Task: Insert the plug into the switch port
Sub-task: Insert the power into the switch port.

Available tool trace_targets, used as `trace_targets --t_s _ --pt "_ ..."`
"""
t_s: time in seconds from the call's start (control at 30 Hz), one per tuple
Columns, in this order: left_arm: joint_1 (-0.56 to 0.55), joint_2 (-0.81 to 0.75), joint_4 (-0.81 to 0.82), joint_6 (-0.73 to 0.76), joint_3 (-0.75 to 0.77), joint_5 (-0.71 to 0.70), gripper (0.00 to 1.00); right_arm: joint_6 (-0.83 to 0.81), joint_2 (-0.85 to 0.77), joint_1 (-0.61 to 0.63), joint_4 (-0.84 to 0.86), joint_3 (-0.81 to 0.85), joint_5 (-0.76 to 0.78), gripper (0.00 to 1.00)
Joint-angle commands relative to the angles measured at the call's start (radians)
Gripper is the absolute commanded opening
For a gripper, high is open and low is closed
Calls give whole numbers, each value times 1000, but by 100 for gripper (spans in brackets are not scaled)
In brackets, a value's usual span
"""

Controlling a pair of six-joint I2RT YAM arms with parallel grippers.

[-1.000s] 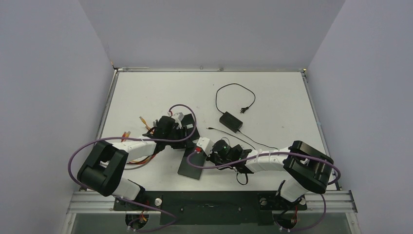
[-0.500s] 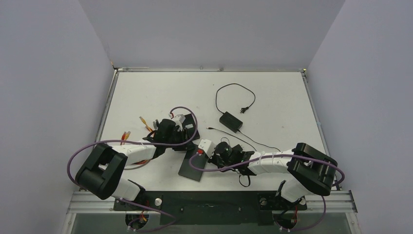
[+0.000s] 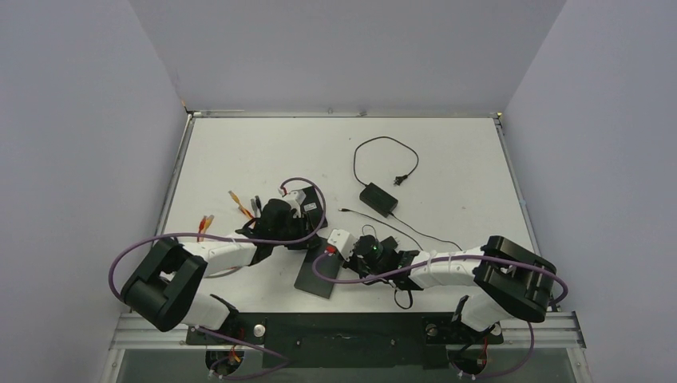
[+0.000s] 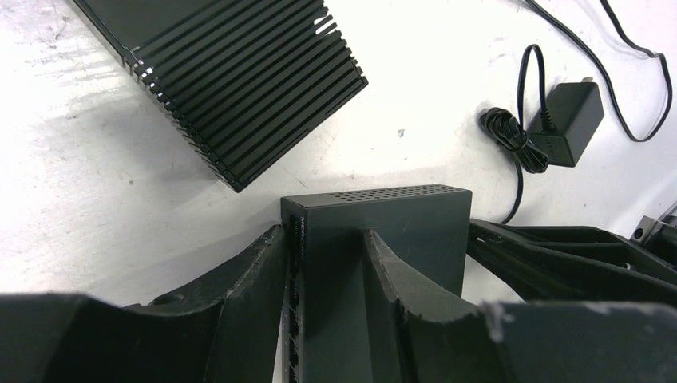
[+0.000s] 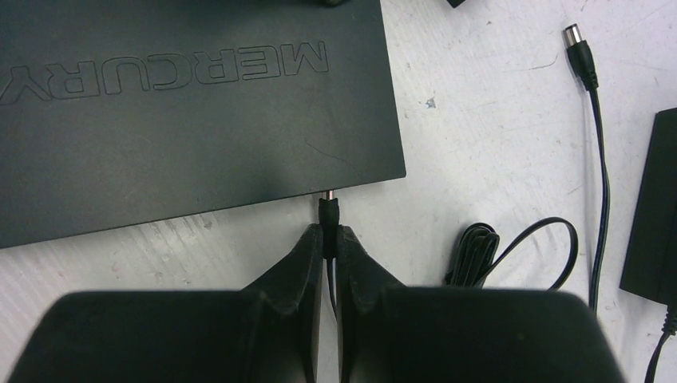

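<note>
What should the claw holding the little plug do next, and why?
Probably push the right claw gently straight ahead: the plug it pinches lines up with the switch edge, but its silver tip shows, so it seems not fully in.

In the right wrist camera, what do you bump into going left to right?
Flat black MERCURY switch box → small black barrel plug pinched by the right gripper → bunched black cable coil → loose black barrel plug on thin wire → black power adapter block.
</note>
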Motion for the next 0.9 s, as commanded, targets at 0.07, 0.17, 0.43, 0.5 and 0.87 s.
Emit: trace_targets --t_s 0.07,0.17,0.43,0.5,0.87 --pt "-77 -10 -60 -35 -51 148 32 27 -66 8 249 22 19 0" --pt "-84 -16 -58 -37 -56 148 32 26 -70 8 254 29 11 0" --pt "-102 -41 -46 -37 -71 152 32 -14 -62 8 255 60 -18 0" --pt "-108 -44 -40 -38 -73 158 32 -30 -62 7 261 64 -21 0" --pt "-130 -32 -18 -31 -77 161 31 -102 -75 1 278 95 -150 0"
